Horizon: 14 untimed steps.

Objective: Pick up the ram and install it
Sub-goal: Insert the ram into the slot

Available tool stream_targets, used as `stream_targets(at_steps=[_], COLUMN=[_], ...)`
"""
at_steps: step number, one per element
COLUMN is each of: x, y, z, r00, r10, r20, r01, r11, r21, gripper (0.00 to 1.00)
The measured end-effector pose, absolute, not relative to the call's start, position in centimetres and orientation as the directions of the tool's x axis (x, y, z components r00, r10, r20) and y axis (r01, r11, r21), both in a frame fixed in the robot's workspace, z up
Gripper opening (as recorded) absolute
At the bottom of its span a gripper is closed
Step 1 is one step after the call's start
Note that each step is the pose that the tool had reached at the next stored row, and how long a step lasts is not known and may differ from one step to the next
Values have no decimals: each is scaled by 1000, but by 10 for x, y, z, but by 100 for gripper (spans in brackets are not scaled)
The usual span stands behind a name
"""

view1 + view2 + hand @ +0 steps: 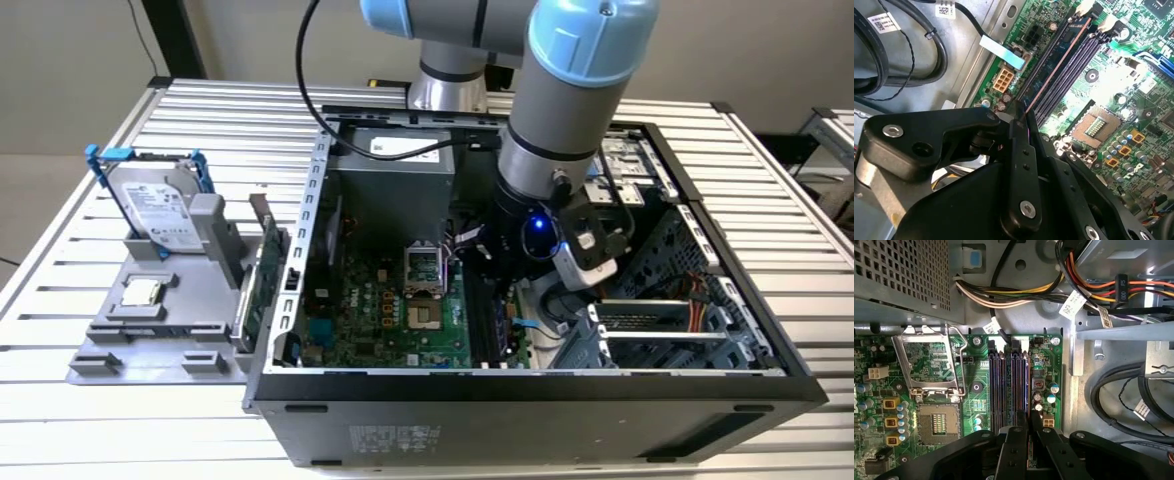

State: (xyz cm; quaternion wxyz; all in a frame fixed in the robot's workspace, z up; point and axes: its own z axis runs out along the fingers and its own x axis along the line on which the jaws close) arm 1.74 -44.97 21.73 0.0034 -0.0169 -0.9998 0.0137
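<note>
In the exterior view, far on the exterior view's left, a grey parts holder (154, 330) sits on the slatted table (80, 200), carrying an upright hard drive (158, 205) in a blue-cornered frame and a small processor chip (142, 291) lying flat. Just beside it stands an upright green card (267, 262) with a metal bracket. Next comes the open computer case (534, 395), its green motherboard (387, 315) lying flat inside with the open processor socket (422, 265) near the middle. To the exterior view's right of the socket, the robot arm (567, 110) reaches down into the case, wrist low over the black memory slots (487, 320).

In the second wrist view the gripper (1021, 112) has its two black fingers (1023, 165) pressed close together on the upper edge of the ram (1054, 65), a thin dark stick standing on edge along the outermost slot, beside the motherboard's edge. In the first wrist view the gripper (1029, 422) sits directly over those slots (1009, 385), fingers nearly touching, gripping the ram (1026, 385) in line with the slot nearest the capacitors (1051, 392).
</note>
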Motion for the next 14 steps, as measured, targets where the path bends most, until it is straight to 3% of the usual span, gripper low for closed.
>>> stream_targets(at_steps=[14], x=[17], y=[-450], z=[208], r00=[-1000], r10=[16], r20=[9], r01=[16], r11=[999], r21=[-33], gripper=[0])
